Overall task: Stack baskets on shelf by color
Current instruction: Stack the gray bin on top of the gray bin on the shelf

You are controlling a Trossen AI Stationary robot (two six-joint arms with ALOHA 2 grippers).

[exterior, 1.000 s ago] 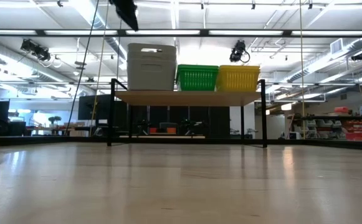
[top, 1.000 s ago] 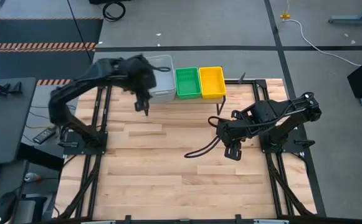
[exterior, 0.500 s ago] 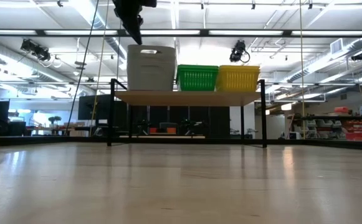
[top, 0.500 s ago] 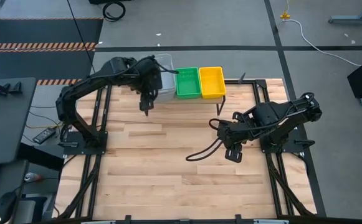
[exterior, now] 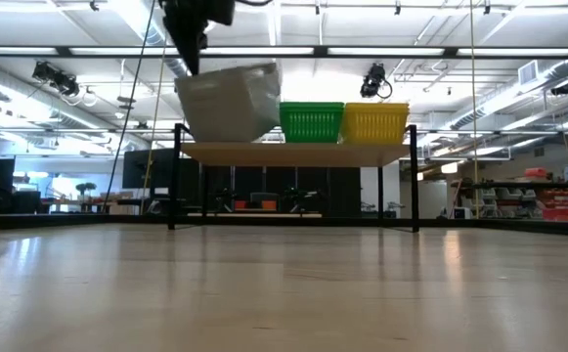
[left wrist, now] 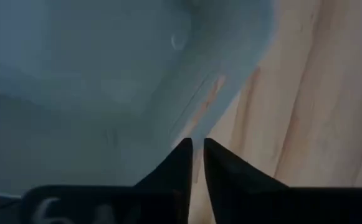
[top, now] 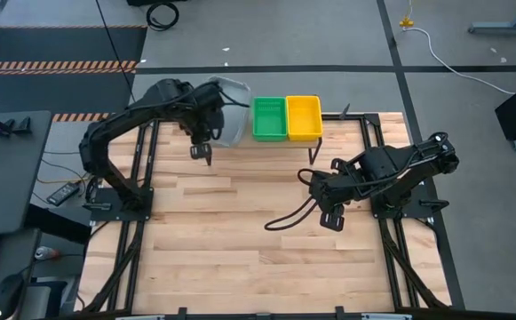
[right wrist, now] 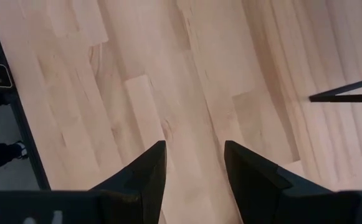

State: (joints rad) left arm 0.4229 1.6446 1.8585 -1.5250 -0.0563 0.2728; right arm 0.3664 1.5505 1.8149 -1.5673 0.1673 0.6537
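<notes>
On the shelf [exterior: 293, 152] at the table's far edge stand a green basket [top: 268, 118] and a yellow basket [top: 303, 117], side by side. Left of them a tall light grey basket stack [exterior: 230, 103] leans toward the table's left, its lower left edge on the plank and its right side raised. My left gripper [left wrist: 197, 152] is at the stack's upper left corner, shut on it. My right gripper [right wrist: 193, 162] hangs open over bare table [right wrist: 168, 74] at the right, with nothing between its fingers. My left gripper comes from above, fingers pointing down, and closes on the rim of the grey basket stack at its upper left corner [exterior: 184, 80]. The fingers stand almost together with only a thin wall edge [left wrist: 195, 127] between them. The stack sits tilted, its lower left edge [exterior: 196, 140] on the shelf.
The shelf's thin black legs [exterior: 414, 181] stand on the wooden tabletop [top: 240, 231]. A black cable [top: 284, 218] loops out above the table from my right arm's wrist. The tabletop in front of the shelf is bare wood.
My left gripper has gone a little toward the table's left edge at the grey stack's top. The stack, upright on the shelf before, has tipped leftward: its top has swung left and its right side has risen, while its lower left edge has stayed on the plank.
</notes>
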